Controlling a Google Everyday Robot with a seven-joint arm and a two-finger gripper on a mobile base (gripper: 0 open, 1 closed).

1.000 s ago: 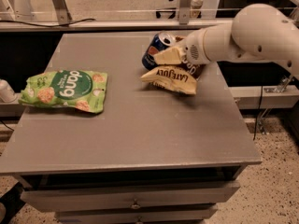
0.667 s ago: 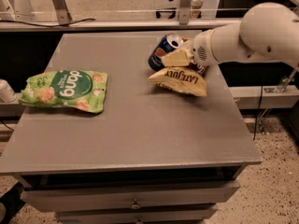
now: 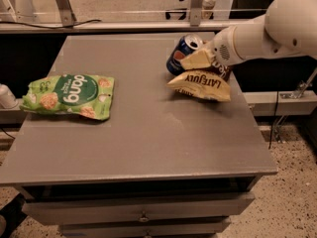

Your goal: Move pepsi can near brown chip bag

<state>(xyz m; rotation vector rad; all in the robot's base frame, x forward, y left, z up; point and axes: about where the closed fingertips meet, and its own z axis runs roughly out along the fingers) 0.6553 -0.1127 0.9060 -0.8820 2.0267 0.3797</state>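
The pepsi can (image 3: 179,54) is tilted at the back right of the grey table (image 3: 148,133), its silver top facing up and to the right. My gripper (image 3: 193,57) comes in from the right on a white arm (image 3: 267,31) and is shut on the can, with one cream finger (image 3: 199,59) lying across the can's side. The brown chip bag (image 3: 202,83) lies directly below and in front of the can, touching the gripper, with its cream end and dark lettering facing me. The other finger is hidden behind the can.
A light-green "dang" bag (image 3: 69,95) lies flat at the table's left. The table's right edge is just beyond the chip bag. A drawer front (image 3: 143,209) runs below the table's front edge. Metal frames and a rail stand behind the table.
The gripper and the pepsi can have moved to the right. The brown chip bag has slid right along with them. The green bag has not moved.
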